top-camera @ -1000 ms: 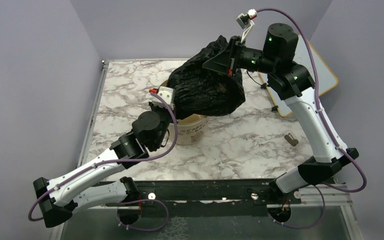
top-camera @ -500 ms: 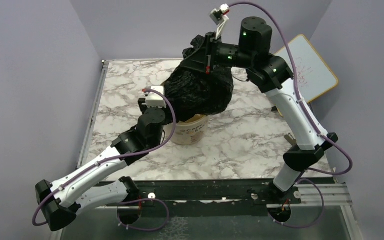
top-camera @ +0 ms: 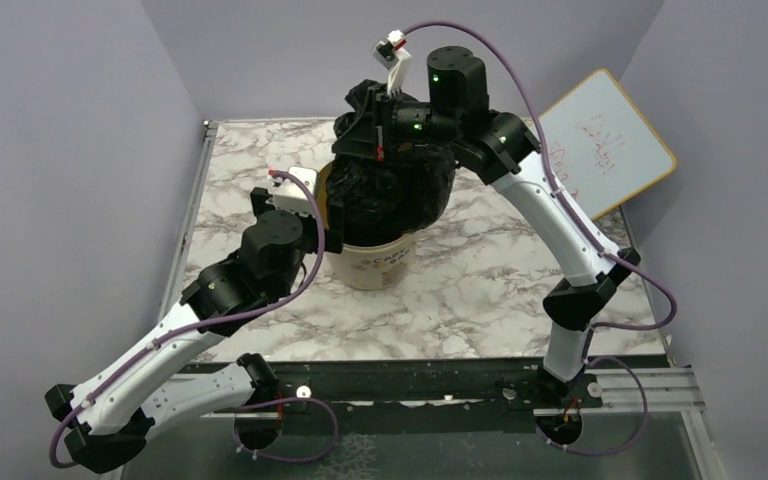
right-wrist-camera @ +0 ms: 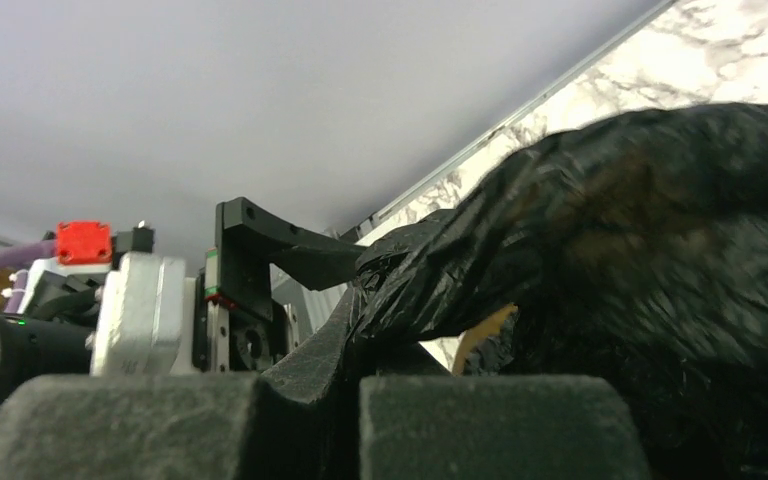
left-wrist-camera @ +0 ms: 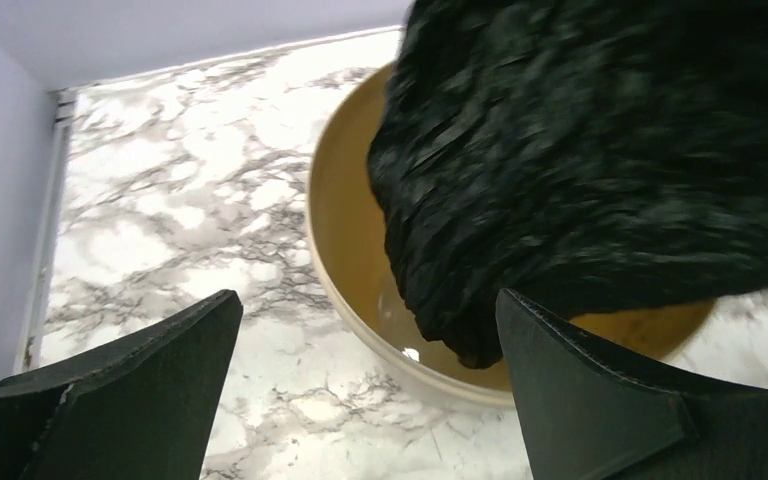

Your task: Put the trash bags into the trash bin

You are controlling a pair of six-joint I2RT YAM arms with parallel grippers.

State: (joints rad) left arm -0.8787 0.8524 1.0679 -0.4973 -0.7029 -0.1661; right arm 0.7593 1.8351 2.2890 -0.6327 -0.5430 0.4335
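Note:
The black crinkly trash bag (top-camera: pixel 400 190) hangs over the round beige trash bin (top-camera: pixel 378 262), its lower end dipping inside the rim. My right gripper (top-camera: pixel 375 135) is shut on the bag's bunched top and holds it from above. In the right wrist view the plastic (right-wrist-camera: pixel 640 260) is pinched between the shut fingers of the right gripper (right-wrist-camera: pixel 355 400). My left gripper (top-camera: pixel 300 208) stands open at the bin's left side. In the left wrist view it (left-wrist-camera: pixel 370 370) straddles the bin's near rim (left-wrist-camera: pixel 345 240), with the bag (left-wrist-camera: pixel 600 150) beside its right finger and nothing gripped.
A whiteboard with a yellow frame (top-camera: pixel 600 145) leans at the back right. The marble table (top-camera: pixel 480 290) ends at a metal rail on the left (top-camera: pixel 192 220). Purple walls close in on three sides.
The left gripper opened, let go of the bag and drew back to the left. The right arm swung left, carrying the bag over the bin.

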